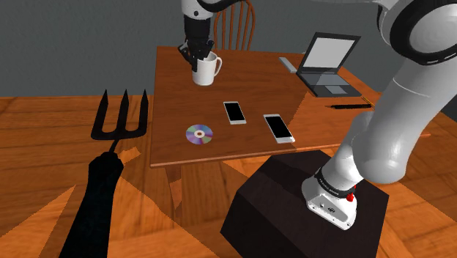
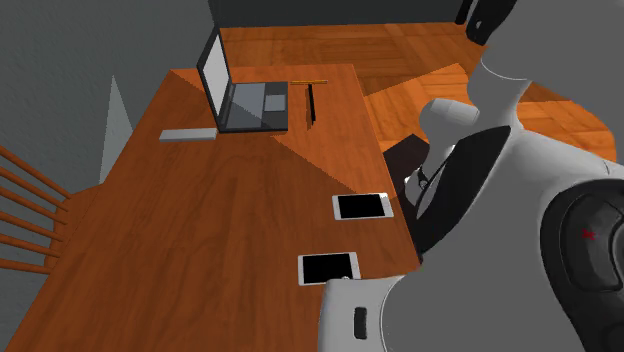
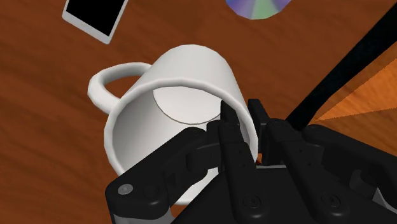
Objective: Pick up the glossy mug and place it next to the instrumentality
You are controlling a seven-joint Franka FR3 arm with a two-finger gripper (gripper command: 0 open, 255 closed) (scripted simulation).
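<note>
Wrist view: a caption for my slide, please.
Black jaws clasp the rim of the white mug; a phone and a disc lie on the table.

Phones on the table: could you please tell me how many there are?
2. One phone lies beside the disc; the other phone, nearer the stand. None seems hidden.

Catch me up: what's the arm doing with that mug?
The white arm's black gripper is shut on the rim of the white mug, one finger inside the wall and one outside. The mug is near the table's far edge in the shoulder view; whether it has left the surface is hard to tell. A disc, two phones and an open laptop lie on the table. A black pitchfork stands beside it.
</note>
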